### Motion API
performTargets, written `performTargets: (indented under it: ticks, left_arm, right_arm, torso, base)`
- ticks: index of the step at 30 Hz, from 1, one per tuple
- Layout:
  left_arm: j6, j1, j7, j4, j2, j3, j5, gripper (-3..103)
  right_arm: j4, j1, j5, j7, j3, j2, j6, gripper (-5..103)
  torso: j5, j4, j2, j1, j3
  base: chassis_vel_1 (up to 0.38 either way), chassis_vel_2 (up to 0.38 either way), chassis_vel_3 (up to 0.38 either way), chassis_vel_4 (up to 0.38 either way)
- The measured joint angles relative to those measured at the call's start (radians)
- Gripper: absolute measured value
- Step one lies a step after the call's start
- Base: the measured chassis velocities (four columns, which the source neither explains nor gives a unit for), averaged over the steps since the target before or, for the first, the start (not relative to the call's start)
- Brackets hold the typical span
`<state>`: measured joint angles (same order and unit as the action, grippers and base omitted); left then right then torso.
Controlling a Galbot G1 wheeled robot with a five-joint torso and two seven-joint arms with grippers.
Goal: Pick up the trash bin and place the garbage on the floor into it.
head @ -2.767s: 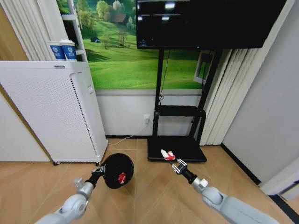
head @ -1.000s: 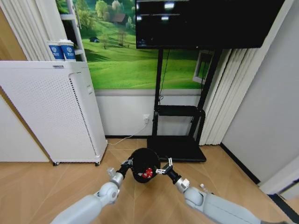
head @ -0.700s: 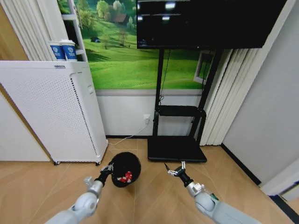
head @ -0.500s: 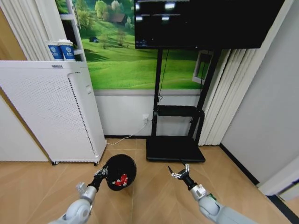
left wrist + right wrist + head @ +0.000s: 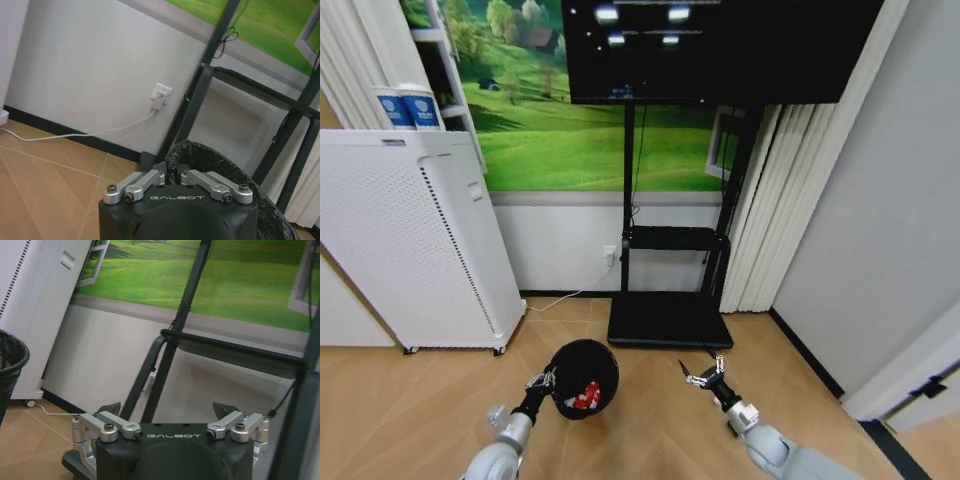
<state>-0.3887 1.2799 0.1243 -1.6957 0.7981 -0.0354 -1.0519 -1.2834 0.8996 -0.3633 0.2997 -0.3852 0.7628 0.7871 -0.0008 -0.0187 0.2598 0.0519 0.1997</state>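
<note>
The trash bin is a small black mesh basket lined with a black bag, tilted toward me above the floor. My left gripper is shut on its near rim. The left wrist view shows that gripper pinching the bin's rim. Red-and-white garbage lies inside the bin. My right gripper hovers open and empty to the right of the bin, apart from it. In the right wrist view the right gripper has its fingers spread wide, with the bin's edge off to one side.
A tall white perforated appliance stands at the left with blue-and-white cups on top. The TV stand's black base sits just beyond the grippers. A white cable runs to a wall socket. Curtains and a grey wall close the right side.
The camera has swung to the right. The red-and-white wrapper that my right gripper held is now in the bin, and that gripper has opened. The bin and right gripper are about as far apart as before.
</note>
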Motion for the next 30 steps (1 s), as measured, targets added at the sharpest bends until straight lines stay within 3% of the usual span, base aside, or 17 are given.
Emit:
performTargets:
  ticks: [3, 7, 15, 20, 23, 30]
  left_arm:
    - [-0.002, 0.018, 0.002, -0.001, 0.002, -0.01, 0.01, 8]
    - [-0.006, 0.048, 0.004, -0.006, 0.003, -0.031, 0.016, 8]
    - [-0.016, 0.213, 0.017, -0.052, 0.015, -0.15, 0.038, 8]
    - [-0.029, 0.315, -0.031, -0.068, 0.019, -0.265, 0.04, 8]
    - [-0.036, 0.34, -0.046, -0.059, 0.024, -0.293, 0.04, 8]
    - [-0.048, 0.375, -0.072, -0.036, 0.079, -0.312, 0.054, 8]
  right_arm:
    - [0.009, 0.0, 0.036, 0.041, -0.016, 0.008, -0.023, 100]
    - [0.03, -0.003, 0.056, 0.068, -0.042, 0.022, -0.037, 100]
    - [0.121, -0.02, 0.065, 0.095, -0.162, 0.073, -0.053, 100]
    - [0.207, -0.038, 0.053, 0.116, -0.223, 0.117, -0.054, 100]
    - [0.236, -0.039, 0.029, 0.13, -0.248, 0.124, -0.067, 100]
    - [0.353, -0.035, -0.011, 0.137, -0.264, 0.145, -0.086, 100]
  torso:
    - [0.002, -0.0009, 0.0, 0.0, 0.0]
    - [0.0001, -0.0009, 0.0, 0.0, 0.0]
    - [0.0008, 0.0005, 0.0, 0.0, 0.0]
    - [0.0011, 0.0002, 0.0, 0.0, 0.0]
    - [0.0008, -0.0008, 0.0, 0.0, 0.0]
    - [0.0006, -0.0001, 0.0, 0.0, 0.0]
  base:
    - [-0.249, -0.295, 0.232, 0.227]
    - [-0.112, -0.165, 0.136, 0.116]
    - [0.036, 0.062, -0.037, -0.042]
    - [0.028, 0.033, -0.015, -0.01]
    - [0.0, 0.0, 0.0, 0.0]
    - [0.0, 0.0, 0.0, 0.0]
